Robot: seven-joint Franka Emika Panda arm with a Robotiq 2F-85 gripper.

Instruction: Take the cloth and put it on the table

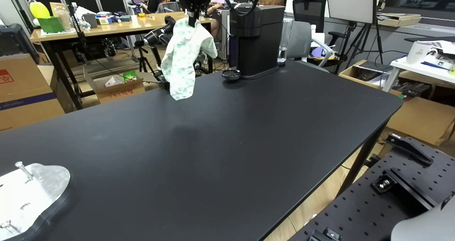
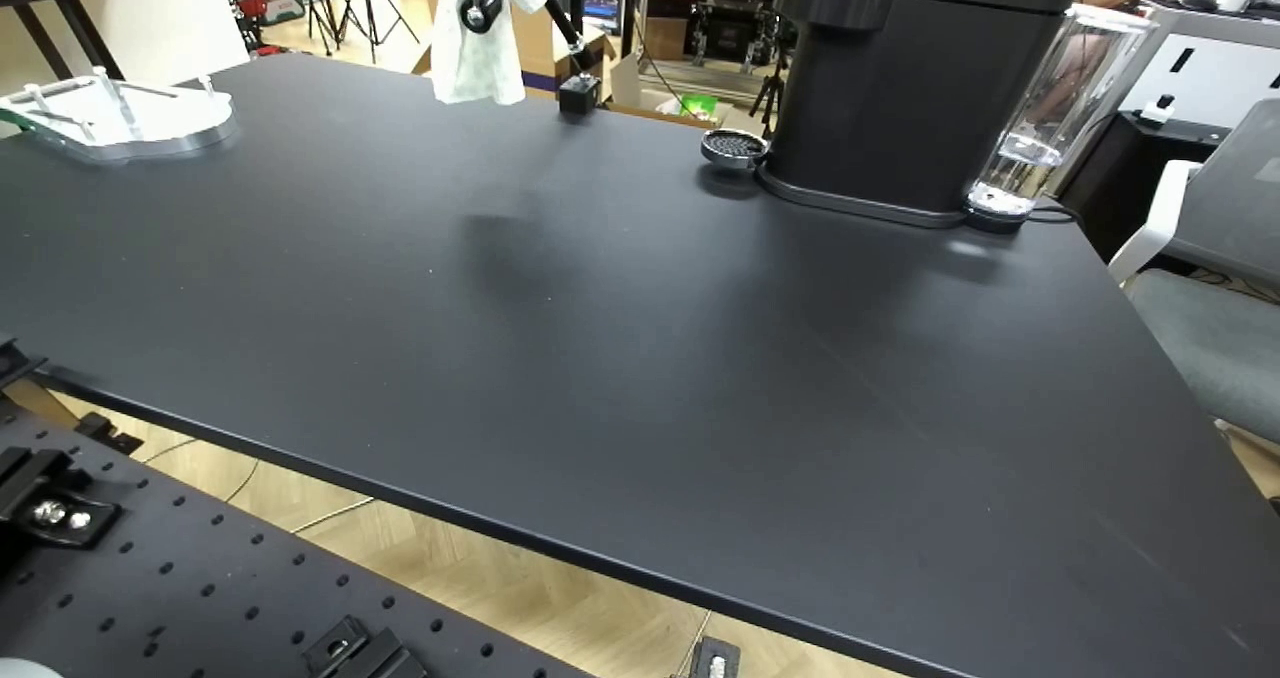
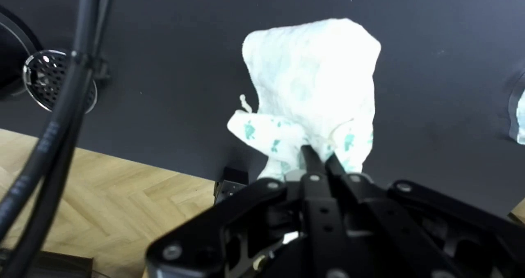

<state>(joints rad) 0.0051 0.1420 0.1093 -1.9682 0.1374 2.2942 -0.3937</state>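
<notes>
The white cloth with green print (image 1: pixel 186 58) hangs from my gripper (image 1: pixel 192 20) in an exterior view. It also hangs in an exterior view (image 2: pixel 474 53) and shows in the wrist view (image 3: pixel 316 69). My gripper's fingertips (image 3: pixel 322 155) are shut on the cloth, pinching its upper part, with folds on both sides. The black table (image 1: pixel 227 155) lies below, and a faint shadow on it lies apart from the cloth. The cloth's lower edge appears above the tabletop, near the far edge. The gripper body is cut off at the top in both exterior views.
A black coffee machine (image 1: pixel 254 42) with a round metal drip grid (image 1: pixel 231 74) and a clear water tank (image 1: pixel 285 42) stands at the table's far side. A clear plate with upright bolts (image 1: pixel 35 191) lies on the table. A small black camera mount (image 2: pixel 578 95) stands at the far edge.
</notes>
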